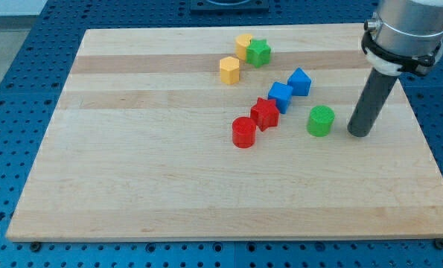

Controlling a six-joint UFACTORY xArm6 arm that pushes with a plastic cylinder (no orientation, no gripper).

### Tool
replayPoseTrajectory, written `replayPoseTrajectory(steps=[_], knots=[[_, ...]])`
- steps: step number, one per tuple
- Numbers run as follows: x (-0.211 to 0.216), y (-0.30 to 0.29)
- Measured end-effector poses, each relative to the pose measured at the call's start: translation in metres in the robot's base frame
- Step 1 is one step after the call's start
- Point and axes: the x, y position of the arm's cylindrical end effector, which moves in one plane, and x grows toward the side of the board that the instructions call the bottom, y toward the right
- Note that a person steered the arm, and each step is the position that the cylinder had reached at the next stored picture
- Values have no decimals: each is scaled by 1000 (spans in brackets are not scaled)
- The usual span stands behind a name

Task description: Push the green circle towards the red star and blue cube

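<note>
The green circle (320,120) sits on the wooden board at the view's right of centre. The red star (265,113) lies to its left, touching the blue cube (281,96) just above and to the star's right. My tip (359,133) rests on the board a short way to the right of the green circle, apart from it. The dark rod rises from the tip up to the arm at the view's top right.
A red circle (243,132) touches the red star's lower left. A second blue block (299,81) sits above and right of the blue cube. A green star (258,52) and two yellow blocks (243,45) (229,70) lie near the top. The board's right edge (422,134) is close to my tip.
</note>
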Motion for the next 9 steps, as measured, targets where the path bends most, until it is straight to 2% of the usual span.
replayPoseTrajectory(steps=[3, 7, 9], knots=[[0, -41], [-31, -12], [-6, -22]])
